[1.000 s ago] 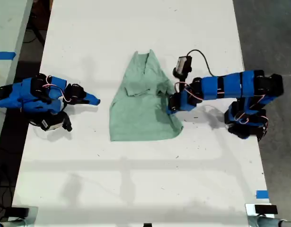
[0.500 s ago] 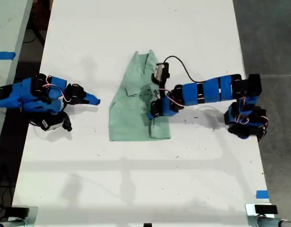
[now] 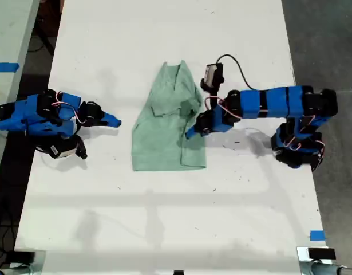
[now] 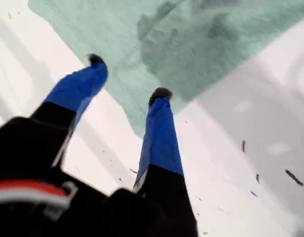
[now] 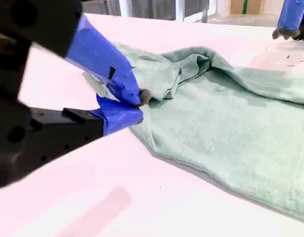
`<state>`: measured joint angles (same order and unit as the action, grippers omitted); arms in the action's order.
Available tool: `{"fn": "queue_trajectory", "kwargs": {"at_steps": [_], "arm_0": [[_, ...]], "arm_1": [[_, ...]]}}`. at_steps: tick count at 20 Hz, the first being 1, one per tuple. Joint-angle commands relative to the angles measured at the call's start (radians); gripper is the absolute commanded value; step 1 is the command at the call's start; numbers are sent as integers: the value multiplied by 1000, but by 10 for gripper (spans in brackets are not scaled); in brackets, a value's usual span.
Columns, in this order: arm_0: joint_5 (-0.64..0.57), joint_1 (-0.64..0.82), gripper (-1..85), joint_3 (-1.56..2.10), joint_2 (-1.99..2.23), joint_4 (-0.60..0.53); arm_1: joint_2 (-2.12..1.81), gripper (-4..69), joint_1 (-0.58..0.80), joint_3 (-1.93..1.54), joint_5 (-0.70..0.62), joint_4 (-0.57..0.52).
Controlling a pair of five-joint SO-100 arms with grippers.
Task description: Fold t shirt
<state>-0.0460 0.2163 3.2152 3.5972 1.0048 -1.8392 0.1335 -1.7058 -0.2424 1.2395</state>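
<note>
My second end effector (image 3: 114,121) sits near the exterior view's left edge of the white desk (image 3: 164,223), low over the surface and well apart from the cloth. Its jaws are clenched tip to tip with nothing between them, as the second wrist view (image 5: 140,100) shows.

In the middle of the desk lies the pale sage-green soft cloth t shirt (image 3: 161,140), narrow neck end towards the top of the exterior view and wider hem towards the bottom. Its side on the exterior view's right lies doubled over towards the middle, leaving a fairly straight edge there. The opposite side is flat and not yet folded.

My first end effector (image 3: 190,133) reaches in from the exterior view's right and hovers at that doubled edge. Its jaws are released and spread, holding nothing, with the shirt's border beneath the tips in the first wrist view (image 4: 127,76).

I judge that one side fold is done and the cloth let go. The next move probably calls for the matching fold from the other side. My second end effector would need to open, take the flat edge nearest it, and carry it over without dragging the whole shirt.
</note>
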Motion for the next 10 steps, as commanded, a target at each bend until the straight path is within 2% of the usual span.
{"fn": "queue_trajectory", "kwargs": {"at_steps": [1,3,6,8,10], "arm_0": [[14,2,0,-5,9,5],[14,2,0,-5,9,5],[14,3,0,-5,9,5],[14,3,0,-5,9,5],[14,3,0,-5,9,5]], "arm_1": [[-368,15,49,-356,25,-97],[-627,15,83,-635,32,-152],[-969,15,97,-925,26,-153],[-1068,15,89,-1028,23,-150],[-1124,15,89,-1127,-6,-196]]}}
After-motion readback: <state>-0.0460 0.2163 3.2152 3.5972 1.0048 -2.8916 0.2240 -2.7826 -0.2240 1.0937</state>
